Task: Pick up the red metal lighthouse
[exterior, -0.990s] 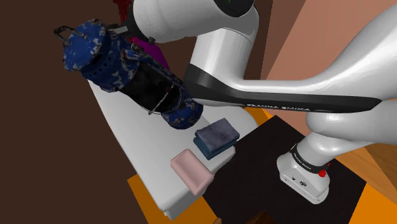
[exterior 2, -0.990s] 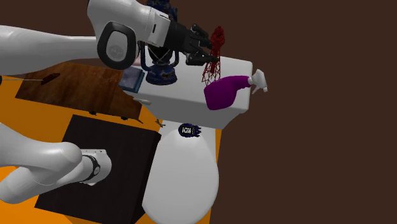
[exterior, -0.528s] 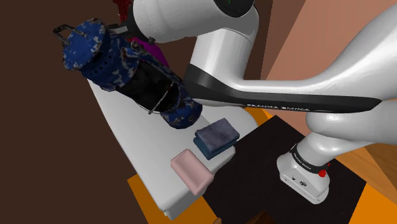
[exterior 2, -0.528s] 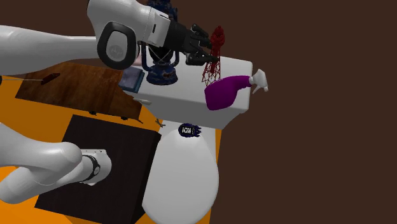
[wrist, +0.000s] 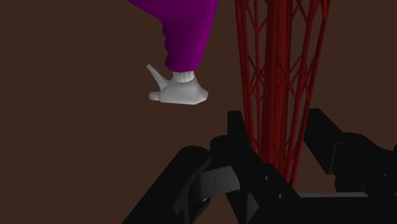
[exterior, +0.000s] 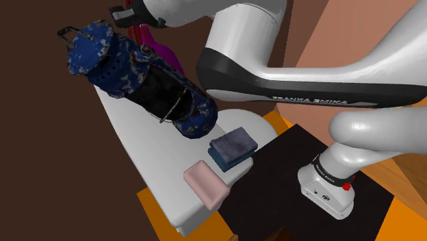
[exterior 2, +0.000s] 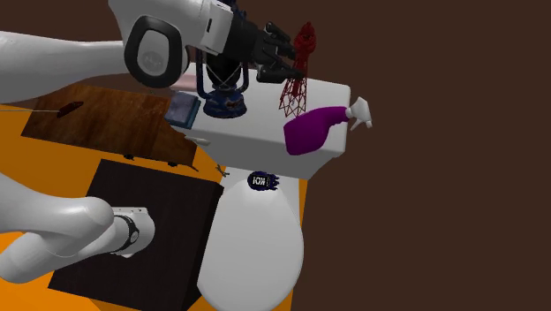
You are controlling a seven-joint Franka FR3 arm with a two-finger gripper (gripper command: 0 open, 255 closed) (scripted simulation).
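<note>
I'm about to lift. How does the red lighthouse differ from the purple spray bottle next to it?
The red lighthouse is an open, see-through lattice; the purple spray bottle is solid, with a white trigger head. The lighthouse is upright; the bottle lies on its side. The end effector clasps the lighthouse; the bottle is free. Both are at the same end of the white top.

We see a white toilet [exterior: 161, 154] with a dark brown wall [exterior: 41, 137] behind it — below lies an orange floor [exterior: 150, 205], then a patch of wood flooring [exterior 2: 97, 110], and a terracotta wall [exterior: 356, 34] at the shoulder view's upper right.
</note>
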